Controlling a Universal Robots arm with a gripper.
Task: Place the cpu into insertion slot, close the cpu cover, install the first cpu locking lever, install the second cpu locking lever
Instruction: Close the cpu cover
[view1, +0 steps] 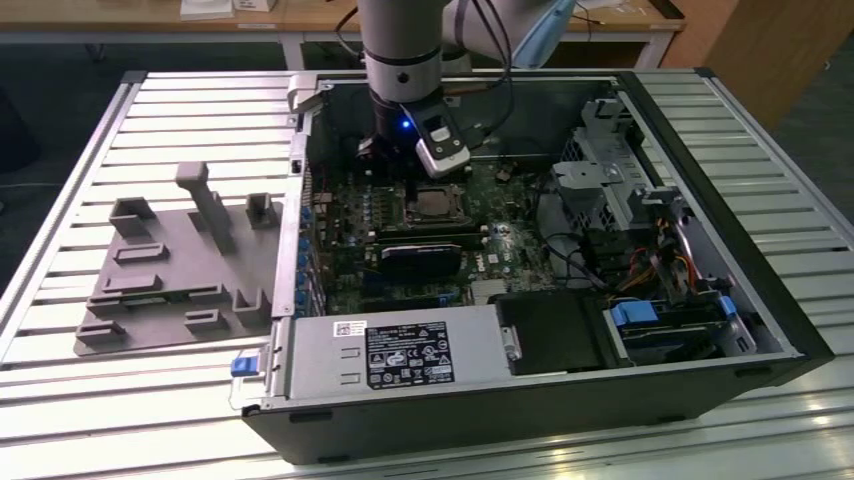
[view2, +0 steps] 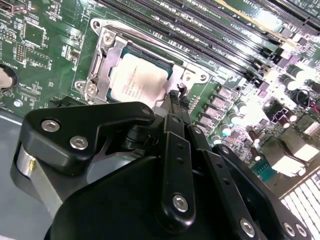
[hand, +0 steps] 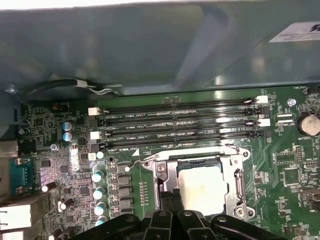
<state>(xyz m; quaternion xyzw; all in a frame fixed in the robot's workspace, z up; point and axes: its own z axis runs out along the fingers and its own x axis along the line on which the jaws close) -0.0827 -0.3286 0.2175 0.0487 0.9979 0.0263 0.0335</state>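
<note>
The cpu (hand: 202, 190) lies flat in the insertion slot (view1: 434, 203), pale metal top up. The silver cpu cover (hand: 232, 170) is down over it, framing the chip (view2: 137, 82) on all sides. A thin locking lever rod (hand: 200, 148) runs along the socket edge next to the memory slots, its bent end near the corner. My gripper (hand: 170, 197) hovers at the socket's rim, fingers pressed together, their tip (view2: 175, 100) just beside the cover's edge. I see nothing between the fingers. In the exterior view the arm stands straight down into the open case, right behind the socket.
Several long black memory slots (hand: 175, 127) lie beside the socket, with the case wall (hand: 150, 45) behind them. A grey power supply (view1: 387, 355), a black card (view1: 427, 255) and drive bays (view1: 667, 320) crowd the case. A grey fixture plate (view1: 174, 265) sits outside on the slatted table.
</note>
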